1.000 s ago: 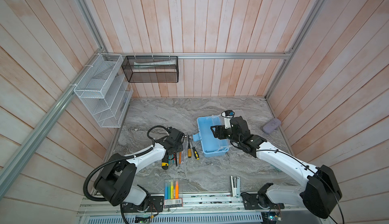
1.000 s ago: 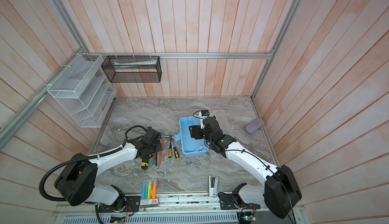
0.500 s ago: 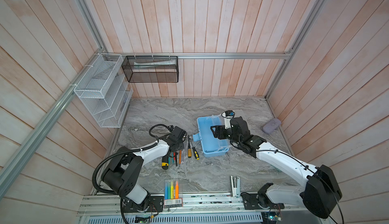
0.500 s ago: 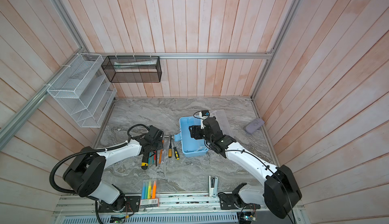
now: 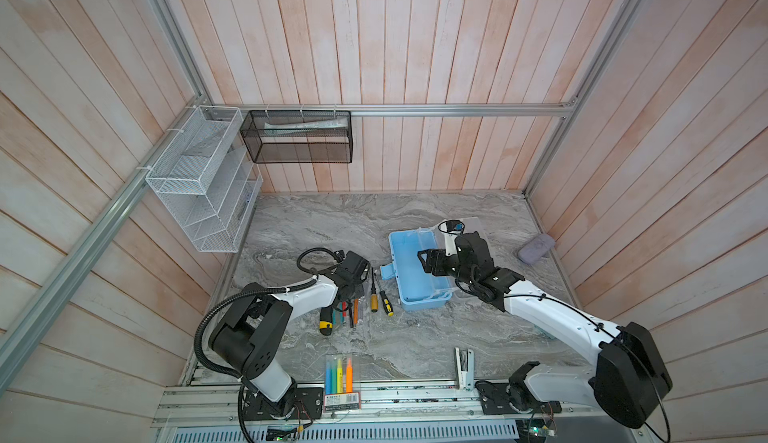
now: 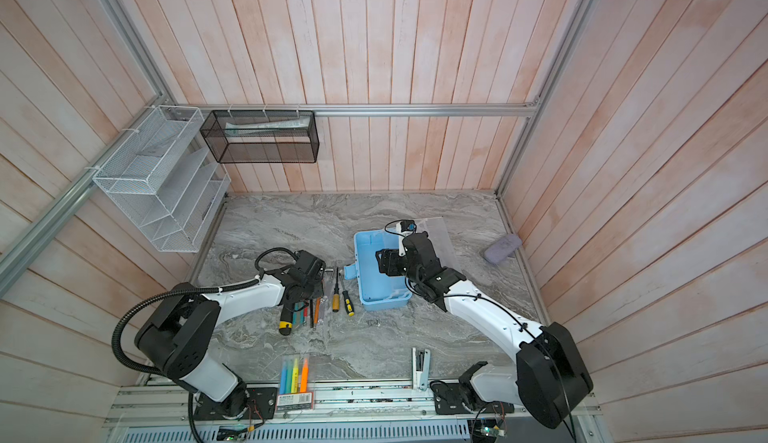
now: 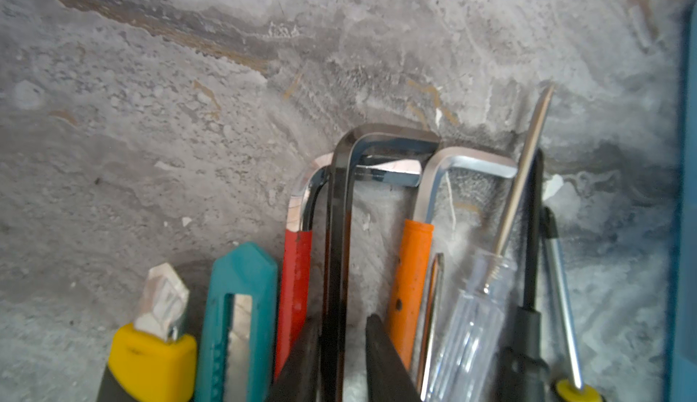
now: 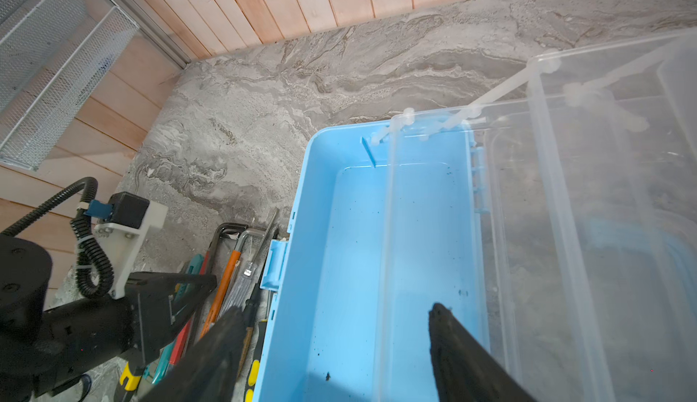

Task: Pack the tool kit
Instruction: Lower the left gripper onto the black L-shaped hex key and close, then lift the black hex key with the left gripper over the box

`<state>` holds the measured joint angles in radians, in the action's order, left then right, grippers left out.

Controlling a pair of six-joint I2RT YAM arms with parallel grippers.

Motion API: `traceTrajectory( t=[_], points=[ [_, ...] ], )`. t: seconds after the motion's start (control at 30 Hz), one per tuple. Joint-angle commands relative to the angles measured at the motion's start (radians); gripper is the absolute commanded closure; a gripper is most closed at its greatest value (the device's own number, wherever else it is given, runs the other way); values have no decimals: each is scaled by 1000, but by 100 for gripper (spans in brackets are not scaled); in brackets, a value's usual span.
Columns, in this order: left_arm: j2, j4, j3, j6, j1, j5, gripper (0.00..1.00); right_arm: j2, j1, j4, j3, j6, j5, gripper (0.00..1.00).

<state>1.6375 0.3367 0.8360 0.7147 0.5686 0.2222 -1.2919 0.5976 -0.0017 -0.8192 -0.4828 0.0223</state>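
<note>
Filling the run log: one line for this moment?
left end effector straddles black hex key | right end effector open over blue box | box empty

A grey marbled worktop (image 5: 332,220) sits inside walls (image 5: 395,46) of pale wood planks. At its front edge, in both top views, lies a clear pack of highlighters (image 5: 340,376) (image 6: 294,376), blue through yellow to orange, its label end over the front rail (image 5: 415,395). Well apart from it along the same edge lies a white stapler (image 5: 464,368). Near the right wall rests a small lilac-grey lump (image 5: 536,247), perhaps an eraser; it is too small to tell. A tiered white wire rack (image 5: 199,179) hangs on the left wall. Just beside it, a black mesh basket (image 5: 299,141) hangs from the back rail (image 5: 457,109) and holds something long and pale.
</note>
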Motion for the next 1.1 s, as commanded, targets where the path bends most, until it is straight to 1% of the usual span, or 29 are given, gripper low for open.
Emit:
traceTrajectory(
  t=[0.0,0.3,0.47,0.5,0.57,0.63,0.67,0.7,0.8,0.87,1.07],
  points=[
    [24,-3,31,-10,-4,21,75,-10,-8,22,14,-13,23,24],
    [64,2,47,-9,-4,35,77,-12,-24,29,23,-18,40,25],
    [76,4,52,-11,-7,42,83,-21,-30,37,23,-19,49,25],
    [78,4,52,-11,-7,43,86,-24,-32,37,23,-21,52,25],
    [80,1,50,-13,-10,43,86,-30,-34,41,22,-23,56,25],
    [78,1,49,-17,-14,43,90,-37,-35,45,20,-25,64,25],
    [75,2,48,-20,-17,43,96,-41,-36,47,19,-25,67,25],
    [69,1,47,-22,-19,45,100,-47,-35,51,17,-26,73,25],
    [39,-7,44,-38,-22,48,100,-65,-43,50,3,-28,91,25],
    [12,-10,53,-55,-24,31,100,-72,-52,51,-6,-35,103,25],
    [-104,19,135,-83,-21,-77,100,-69,-91,63,-36,-61,184,25]
  ],
)
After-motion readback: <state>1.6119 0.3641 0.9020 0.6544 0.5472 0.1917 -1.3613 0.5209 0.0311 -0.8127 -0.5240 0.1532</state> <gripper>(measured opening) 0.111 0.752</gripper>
